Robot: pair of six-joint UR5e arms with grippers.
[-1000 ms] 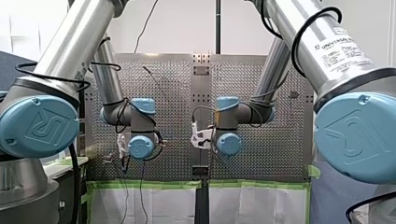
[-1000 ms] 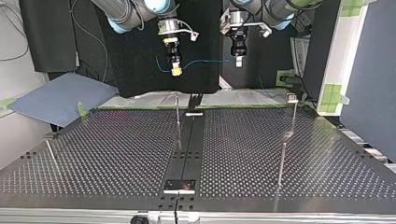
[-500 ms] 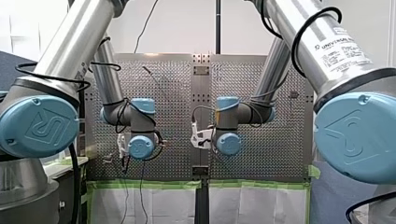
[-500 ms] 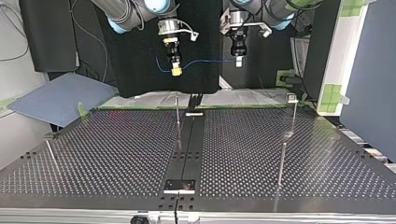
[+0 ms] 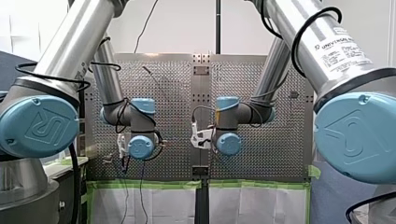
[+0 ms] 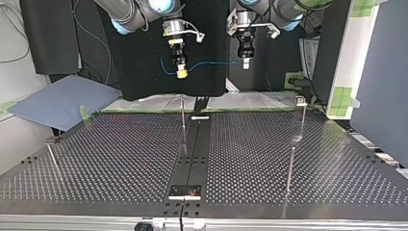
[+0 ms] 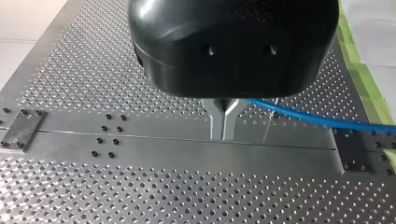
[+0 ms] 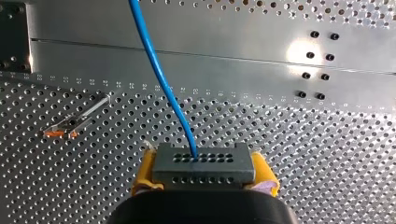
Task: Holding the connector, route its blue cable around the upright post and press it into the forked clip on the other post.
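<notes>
Top view: both claws are hanging well above the perforated metal worktop (image 6: 120, 154).
Right claw (image 6: 181, 73): is pinching the grey, hole-dotted connector (image 8: 204, 165) betw. yellow pads.
Left claw (image 7: 223, 135): metal tips are pressing together, prob. trapping the cable (image 6: 216, 62).
Cable: thin, blue, glossy, sagging betw. claws.
Tip: keep it taut while lowering and wrapping the thin steel post (image 6: 183, 115), then the clip post (image 6: 301, 118).

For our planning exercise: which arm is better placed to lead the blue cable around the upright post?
Probably right: my right gripper clamps the connector, while my left gripper only pinches the blue cable.
</notes>
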